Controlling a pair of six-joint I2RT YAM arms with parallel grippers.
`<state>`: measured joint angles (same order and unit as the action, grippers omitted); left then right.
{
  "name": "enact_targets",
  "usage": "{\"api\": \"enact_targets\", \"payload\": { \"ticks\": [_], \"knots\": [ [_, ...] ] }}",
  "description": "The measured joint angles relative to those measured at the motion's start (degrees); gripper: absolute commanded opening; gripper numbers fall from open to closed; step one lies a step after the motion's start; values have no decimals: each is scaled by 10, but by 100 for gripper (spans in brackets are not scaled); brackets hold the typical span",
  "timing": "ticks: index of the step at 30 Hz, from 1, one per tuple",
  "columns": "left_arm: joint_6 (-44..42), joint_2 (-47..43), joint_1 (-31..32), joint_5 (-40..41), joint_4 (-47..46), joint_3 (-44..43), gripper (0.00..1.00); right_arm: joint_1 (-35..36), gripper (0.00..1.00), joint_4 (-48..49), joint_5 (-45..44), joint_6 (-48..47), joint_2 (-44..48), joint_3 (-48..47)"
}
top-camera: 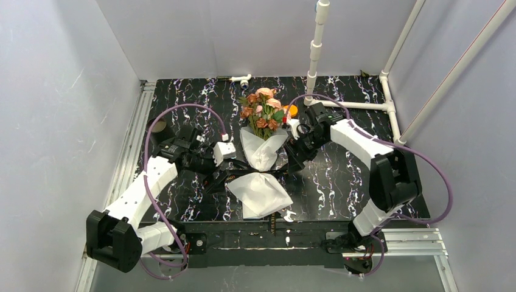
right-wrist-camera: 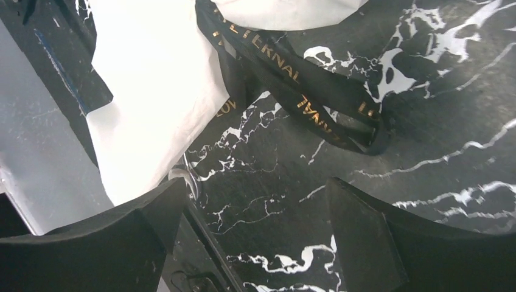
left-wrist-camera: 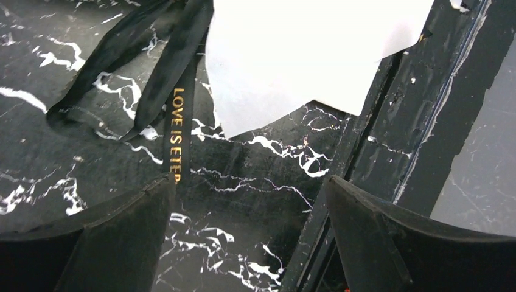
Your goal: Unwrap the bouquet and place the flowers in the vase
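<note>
Both my grippers stand wide open and hold nothing.

My left gripper point(left-wrist-camera: 249, 182) hangs over the black marbled table point(left-wrist-camera: 55, 158), near its front rail. Between the fingers point(left-wrist-camera: 122, 237) I see only bare tabletop. A tail of the black ribbon point(left-wrist-camera: 178, 121), lettered in gold, runs down to the tip of my left-hand finger and disappears behind it. I cannot tell whether they touch.

My right gripper point(right-wrist-camera: 254, 182) is just as wide, also over bare table. The ribbon's loops lie just beyond its fingertips, apart from them, and the white paper wrap point(right-wrist-camera: 158, 91) spreads beside one finger.

The bouquet point(top-camera: 261, 131) lies in the middle of the table between my two wrists. Its flowers point(top-camera: 263, 109) point toward the back wall, and its wrap is pinched at the waist and flared out toward my bases. The vase point(top-camera: 157, 126) stands at the table's left side behind my left arm, well apart from the bouquet. A small orange disc point(top-camera: 291, 111) sits just beside the blooms, and the white pipe post point(top-camera: 313, 55) rises behind them.
</note>
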<state>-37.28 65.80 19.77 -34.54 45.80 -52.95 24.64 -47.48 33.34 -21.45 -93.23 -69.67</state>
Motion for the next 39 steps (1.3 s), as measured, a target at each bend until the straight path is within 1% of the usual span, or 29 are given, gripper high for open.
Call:
{"api": "enact_targets", "payload": {
  "ticks": [5,9,12,15,22,27,30,32,35,37,39],
  "knots": [
    [-34,0,17,-14,-27,42,85,3,89,27,20,5,-46,13],
    [-47,-1,43,-14,-49,71,83,11,83,45,31,5,-87,10],
    [-54,-5,58,-11,-62,82,81,20,79,57,42,11,-128,-3],
    [-60,-12,70,-11,-79,82,80,29,77,63,61,24,-177,-37],
    [-77,-29,122,2,-149,82,77,55,77,100,103,72,-260,-143],
    [-100,-5,186,17,-207,81,77,64,83,118,105,98,-296,-210],
    [-122,13,232,23,-234,77,81,53,85,121,106,116,-279,-210],
    [-143,28,261,23,-249,70,85,35,85,131,104,131,-243,-177],
    [-166,49,290,26,-273,64,88,1,85,130,94,153,-158,-101],
    [-173,66,304,31,-289,61,88,-21,84,130,82,168,-94,-49],
    [-175,83,313,38,-303,58,86,-30,83,132,72,183,-33,1]
  ]
}}
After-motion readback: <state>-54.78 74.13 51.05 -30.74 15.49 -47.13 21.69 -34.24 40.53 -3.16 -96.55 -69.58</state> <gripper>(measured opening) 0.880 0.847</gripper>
